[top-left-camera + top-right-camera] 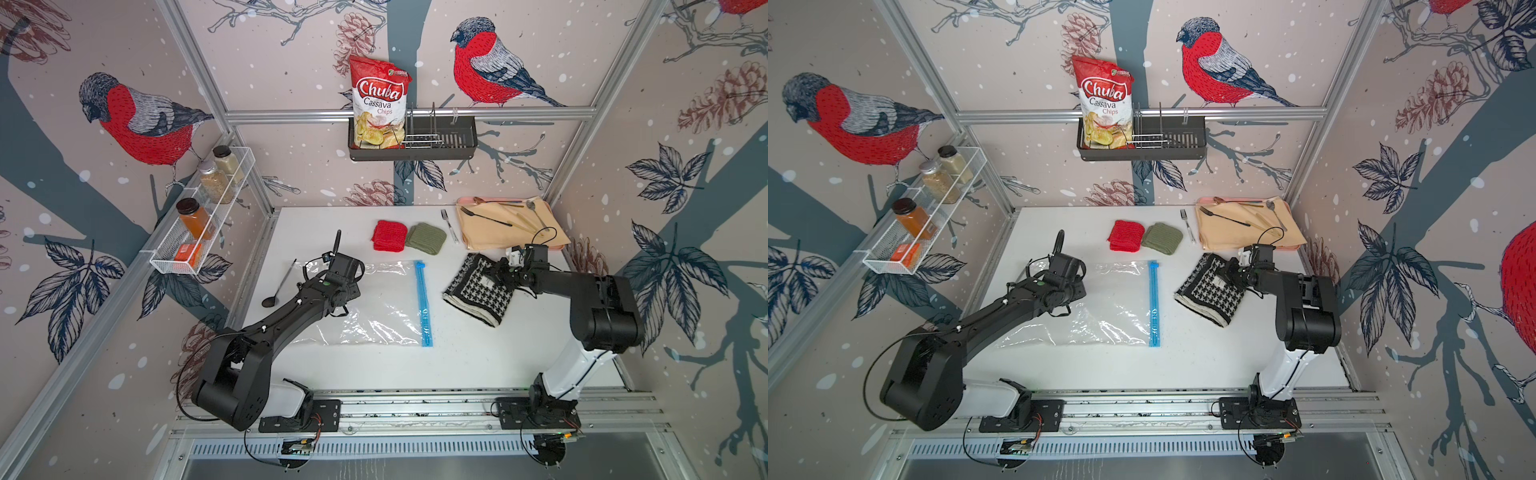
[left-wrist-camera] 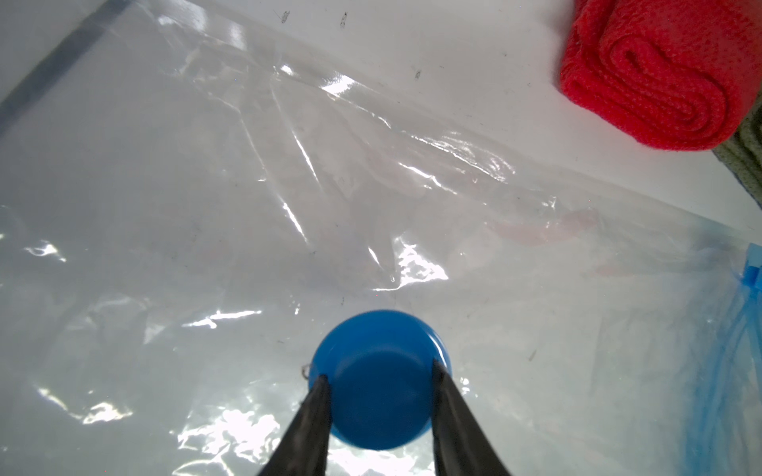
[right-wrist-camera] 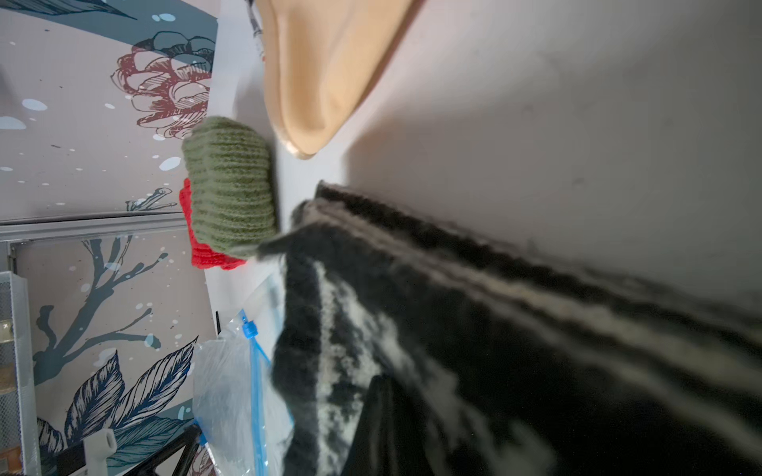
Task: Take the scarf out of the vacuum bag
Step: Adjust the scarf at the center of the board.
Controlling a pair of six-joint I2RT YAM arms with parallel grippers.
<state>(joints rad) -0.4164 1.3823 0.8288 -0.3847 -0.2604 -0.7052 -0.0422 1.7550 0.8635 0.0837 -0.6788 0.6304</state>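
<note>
The scarf (image 1: 478, 293) (image 1: 1209, 291), black-and-white houndstooth with cream edges, lies folded on the white table, right of the vacuum bag and fully outside it. My right gripper (image 1: 497, 273) (image 1: 1231, 271) is shut and empty just above the scarf's far right part; in the right wrist view the scarf (image 3: 495, 329) fills the frame around one dark finger (image 3: 383, 416). The vacuum bag (image 1: 374, 311) (image 1: 1108, 311) lies flat, its light-blue zip strip (image 1: 423, 303) facing the scarf. My left gripper (image 2: 379, 377) is shut on the bag's round blue valve cap (image 2: 377, 395), one finger on each side.
A red knit piece (image 1: 390, 236) and an olive knit piece (image 1: 426, 237) lie behind the bag. A fork (image 1: 449, 226) and a tan cloth with cutlery (image 1: 511, 228) sit at the back right. A black spoon (image 1: 279, 286) lies left of the left arm.
</note>
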